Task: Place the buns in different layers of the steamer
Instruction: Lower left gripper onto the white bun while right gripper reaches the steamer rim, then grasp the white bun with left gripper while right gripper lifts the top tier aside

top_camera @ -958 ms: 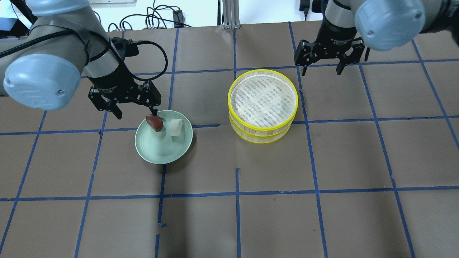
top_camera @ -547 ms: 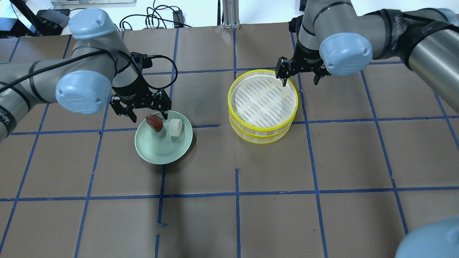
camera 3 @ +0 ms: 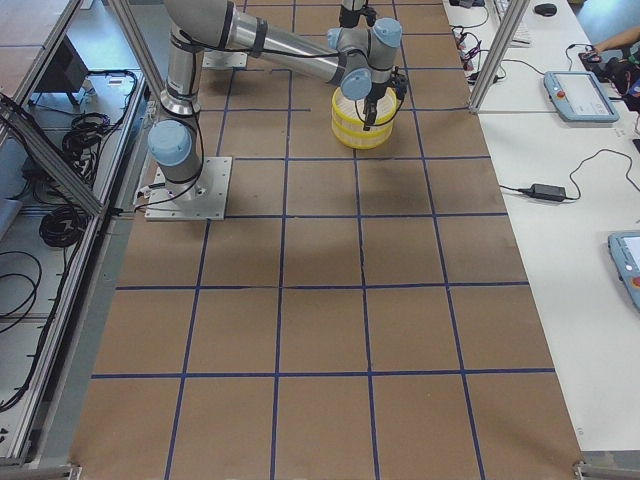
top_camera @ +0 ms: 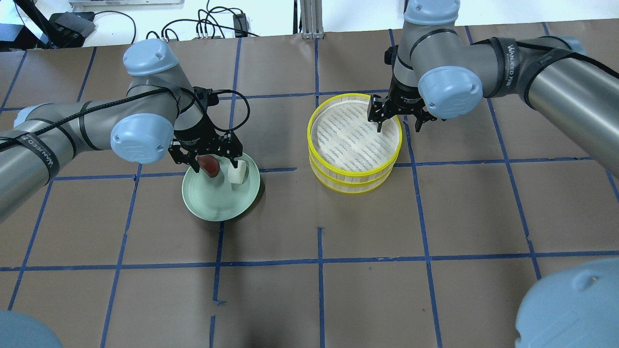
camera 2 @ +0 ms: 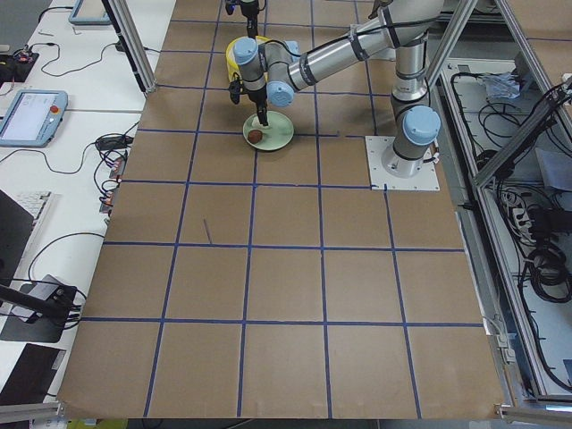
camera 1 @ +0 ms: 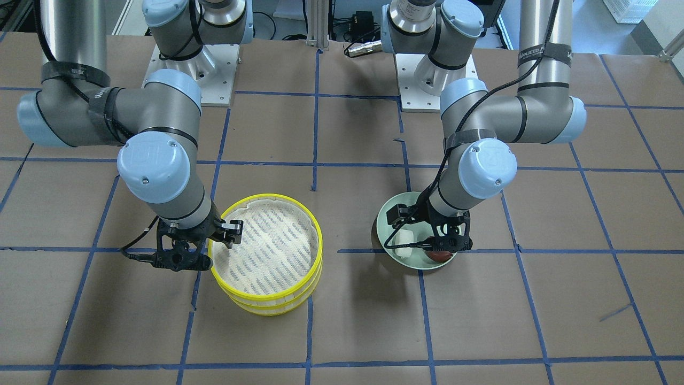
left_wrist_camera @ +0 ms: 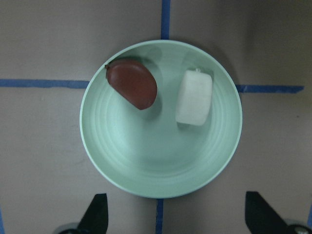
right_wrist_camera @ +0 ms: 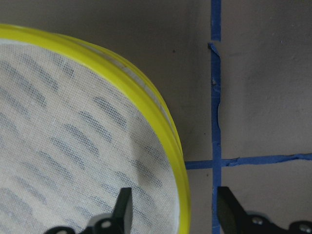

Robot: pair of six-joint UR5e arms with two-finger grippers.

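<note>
Covering table [top_camera: 367, 309]: brown paper [top_camera: 474, 212], blue tape grid [top_camera: 320, 263]; left gripper [top_camera: 214, 164], right gripper [top_camera: 398, 126] apart.

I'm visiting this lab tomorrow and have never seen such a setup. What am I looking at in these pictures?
The machine is a robot: a left arm and a right arm at a table, each ending in a two-finger gripper. Four pictures come from fixed cameras: behind the robot, facing it, and at each table end. Two come from cameras on the wrists. On the table are a green plate with a reddish-brown bun and a white bun, and a steamer of two stacked yellow-rimmed trays. The left gripper hangs open above the plate. The right gripper, open, straddles the steamer's rim. Neither holds anything.
</note>
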